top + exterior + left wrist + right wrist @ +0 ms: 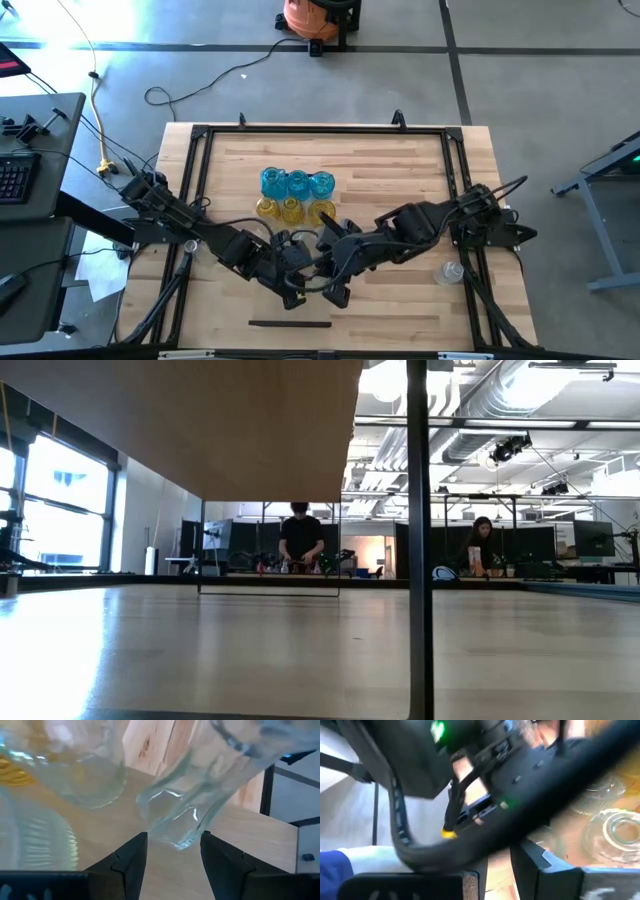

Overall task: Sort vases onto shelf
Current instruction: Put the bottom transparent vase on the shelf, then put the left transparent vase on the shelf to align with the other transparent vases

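A clear vase [185, 805] shows tilted in the left wrist view, its narrow lower end between the open fingers of my left gripper [174, 851]. I cannot tell whether the fingers touch it. It is over a pale smooth panel, the shelf [250, 845]. Two more clear vases [75, 775] stand beside it. My left gripper [295, 285] and right gripper [335, 262] meet at the table's middle. My right gripper [501, 872] shows a narrow gap with nothing in it. Three blue vases [297, 183] and three yellow vases [291, 210] stand in two rows.
A single clear vase [450, 272] stands by the right arm's base. A black frame [320, 130] runs round the plank tabletop. A dark strip [290, 323] lies near the front edge. The low view shows a wood panel's underside [200, 420], a dark post [418, 540] and people far behind.
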